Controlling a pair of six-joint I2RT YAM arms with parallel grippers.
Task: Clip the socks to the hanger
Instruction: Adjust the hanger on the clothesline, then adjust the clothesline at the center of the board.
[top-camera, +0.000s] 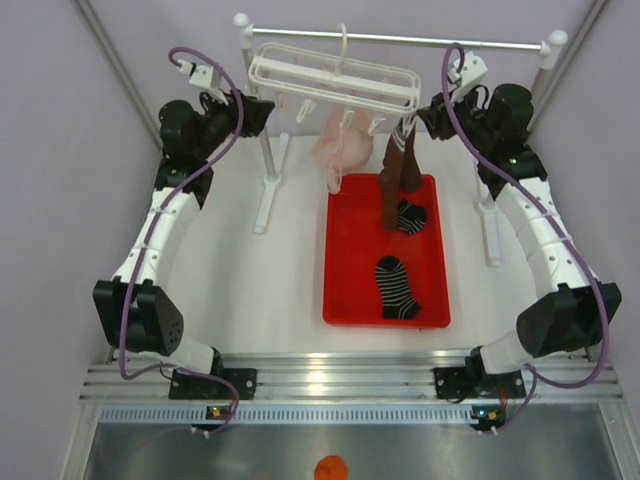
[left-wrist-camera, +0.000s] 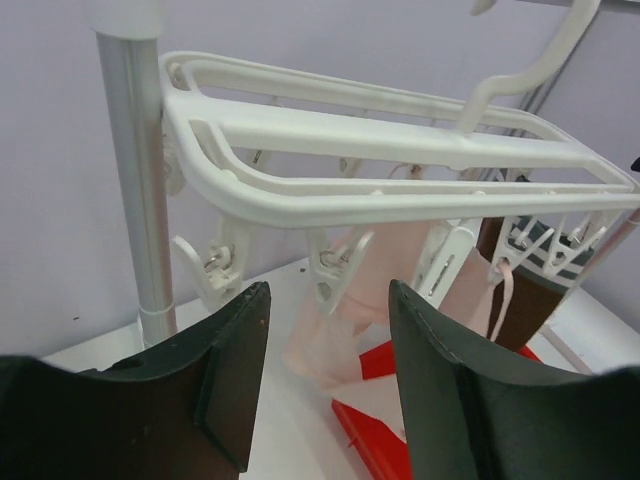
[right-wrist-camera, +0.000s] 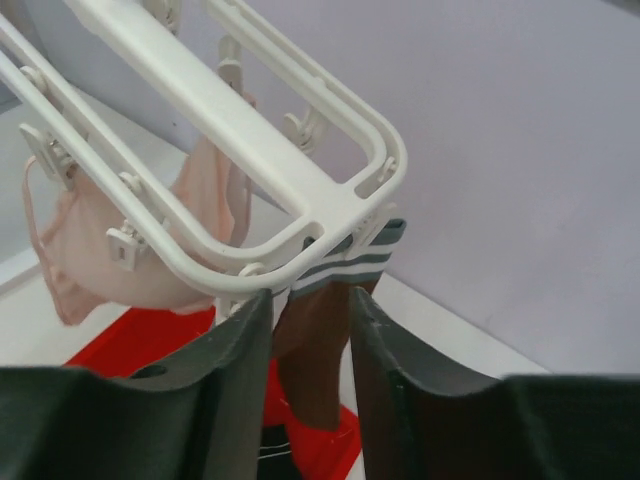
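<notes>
While the dark brown socks (top-camera: 398, 170) are hanging by their striped cuffs from the right-hand end of the hanger (top-camera: 335, 75), I am watching the right gripper (right-wrist-camera: 310, 330) sitting just under that corner. Its fingers are standing part-way closed on either side of one brown sock, whose long axis is running straight down between them. I cannot tell whether the pads are pinching the cloth or only flanking it. Two socks are waiting unclipped. The far black sock (top-camera: 411, 216) is lying in the red tray (top-camera: 345, 260) right beneath the brown toes, and the near black sock (top-camera: 397, 288) is lying apart from it toward the arm bases, its length running roughly along the tray. Both are sitting below and nearward of the right gripper, so I am judging the right arm the closer one for the next pick. The left gripper (left-wrist-camera: 325, 380) is hovering at the hanger's left end, fingers wide apart and holding nothing, facing pegs (left-wrist-camera: 330, 270) that look free beside the pink garment (top-camera: 340, 150).
</notes>
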